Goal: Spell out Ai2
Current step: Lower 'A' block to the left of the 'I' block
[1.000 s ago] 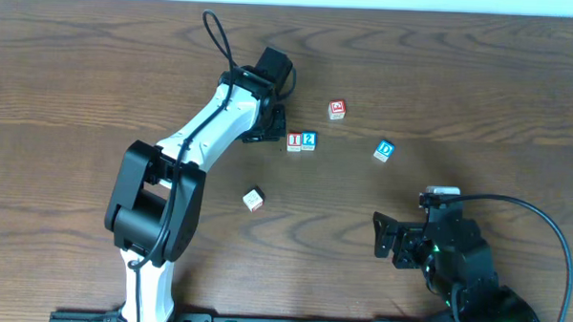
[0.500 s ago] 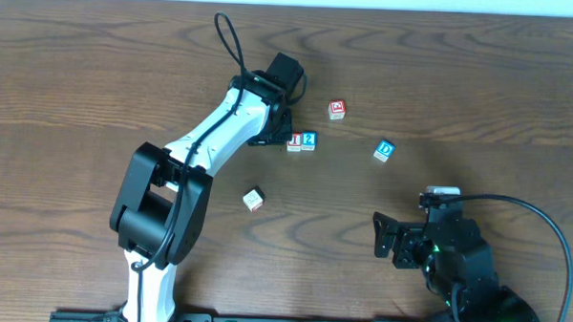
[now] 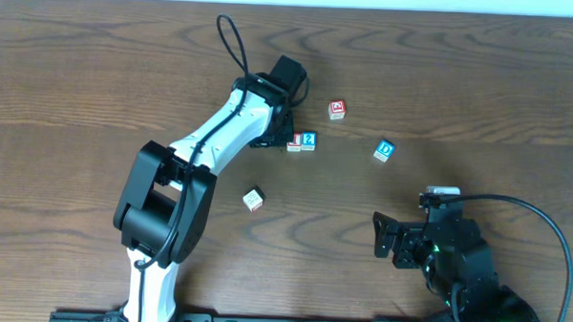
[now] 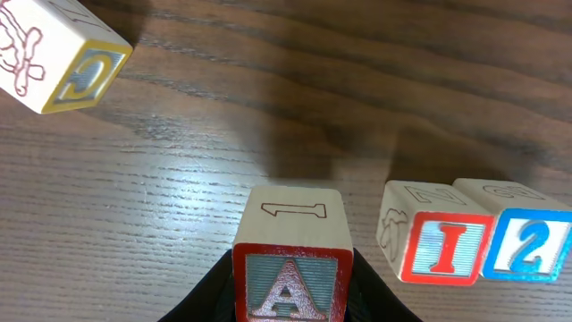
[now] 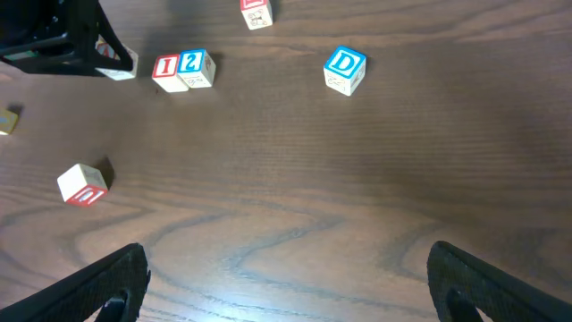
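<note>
Block A (image 4: 291, 268) is pinched by the left pincer (image 4: 291, 302), just left of block I (image 4: 442, 246), which touches block 2 (image 4: 527, 241). A good move is to slide it gently right, in line, without bumping them. The right pincer (image 5: 290, 286) is spread wide, holding nothing.

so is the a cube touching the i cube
No, a gap separates the red-lettered wooden A cube from the red-lettered wooden I cube.

We see the A cube (image 4: 290, 268) upright, its red-bordered face toward the left wrist camera (a "1" outlined on its far side), just left of the I cube (image 4: 436, 246), with a gap between them. The blue 2 cube (image 4: 527, 243) touches the I cube's right side.
</note>
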{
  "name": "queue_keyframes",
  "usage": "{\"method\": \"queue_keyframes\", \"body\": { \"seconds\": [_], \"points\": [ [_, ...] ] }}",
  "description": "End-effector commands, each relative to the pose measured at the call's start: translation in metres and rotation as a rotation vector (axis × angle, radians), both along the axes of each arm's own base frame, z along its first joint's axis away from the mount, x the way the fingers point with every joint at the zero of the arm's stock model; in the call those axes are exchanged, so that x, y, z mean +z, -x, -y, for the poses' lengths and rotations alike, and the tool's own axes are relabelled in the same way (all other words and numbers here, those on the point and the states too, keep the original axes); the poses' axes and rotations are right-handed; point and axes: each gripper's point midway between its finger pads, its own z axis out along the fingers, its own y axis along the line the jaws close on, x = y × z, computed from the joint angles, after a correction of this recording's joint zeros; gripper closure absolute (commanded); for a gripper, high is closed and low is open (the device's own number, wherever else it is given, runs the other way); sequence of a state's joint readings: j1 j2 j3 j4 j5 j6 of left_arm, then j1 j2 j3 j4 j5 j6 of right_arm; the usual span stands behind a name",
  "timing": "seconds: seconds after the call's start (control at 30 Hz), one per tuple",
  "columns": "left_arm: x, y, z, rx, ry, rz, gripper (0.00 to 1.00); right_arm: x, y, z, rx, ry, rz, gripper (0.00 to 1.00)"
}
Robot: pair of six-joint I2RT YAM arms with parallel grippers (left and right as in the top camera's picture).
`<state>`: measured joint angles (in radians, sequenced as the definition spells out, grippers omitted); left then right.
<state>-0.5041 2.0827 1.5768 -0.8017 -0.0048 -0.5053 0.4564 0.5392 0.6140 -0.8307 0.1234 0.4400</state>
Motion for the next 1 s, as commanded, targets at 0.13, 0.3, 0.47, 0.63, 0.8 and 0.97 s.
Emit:
{"method": "queue_keyframes", "body": {
  "seconds": [0.13, 0.3, 0.47, 0.63, 0.8, 0.97],
  "points": [
    [-0.007, -0.001, 0.003, 0.004, -0.043, 0.014, 0.94, 0.000, 0.000, 0.001, -0.010, -0.006, -0.001, 0.01],
    [-0.006, -0.002, 0.002, 0.019, -0.049, 0.020, 0.94, 0.000, 0.000, 0.001, -0.010, -0.006, -0.001, 0.01],
    [-0.006, -0.002, 0.001, 0.018, -0.053, 0.026, 0.94, 0.000, 0.000, 0.001, -0.010, -0.006, -0.001, 0.01],
    [-0.006, -0.006, 0.002, 0.020, -0.054, 0.043, 0.94, 0.000, 0.000, 0.001, -0.010, -0.006, -0.001, 0.01],
    [-0.020, -0.002, 0.007, 0.013, -0.039, 0.005, 0.94, 0.000, 0.000, 0.001, -0.010, -0.006, -0.001, 0.01],
    [-0.025, 0.000, 0.008, 0.010, -0.033, -0.013, 0.94, 0.000, 0.000, 0.001, -0.010, -0.006, -0.001, 0.01]
  ]
}}
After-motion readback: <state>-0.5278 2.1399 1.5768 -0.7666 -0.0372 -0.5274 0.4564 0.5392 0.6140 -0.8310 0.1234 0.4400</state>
